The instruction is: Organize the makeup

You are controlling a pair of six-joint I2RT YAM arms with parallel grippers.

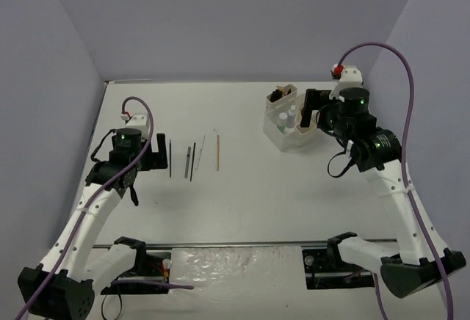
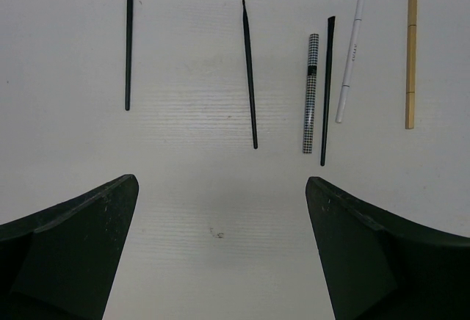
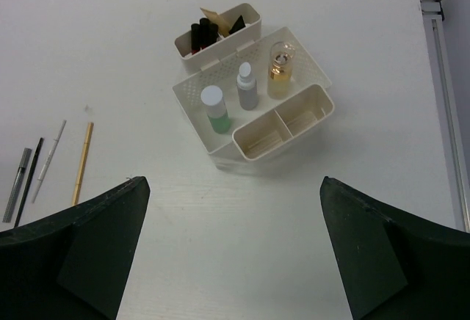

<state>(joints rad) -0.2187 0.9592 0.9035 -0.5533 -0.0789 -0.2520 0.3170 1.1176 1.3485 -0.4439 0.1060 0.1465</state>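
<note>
**Both hands open, nothing held**

The left hand [image 2: 222, 180] hangs over the desk [image 2: 213, 217] with its two fingers spread wide and nothing between them. Just beyond its fingertips six slim pieces of makeup lie flat on the desk, roughly parallel. From left to right in the wrist view they are a thin black brush [image 2: 128, 37], a black liner [image 2: 250, 78], a checkered pencil [image 2: 311, 92], a black angled brush [image 2: 327, 89], a white pencil [image 2: 351, 56] and a tan pencil [image 2: 410, 59]. The checkered pencil and the angled brush lie almost against each other; the others are spaced apart.

The right hand [image 3: 235, 180] is also spread wide and grips nothing. It hangs close to the white box [image 3: 192, 89], which sits on the right side of the desk, well apart from the pencils. Three bottles stand upright in the box's large compartment: one with green liquid [image 3: 216, 111], a grey bottle [image 3: 247, 89] and an amber bottle [image 3: 280, 67]. A small tray [image 3: 228, 41] right behind the box holds black and red tubes [image 3: 200, 35].
</note>
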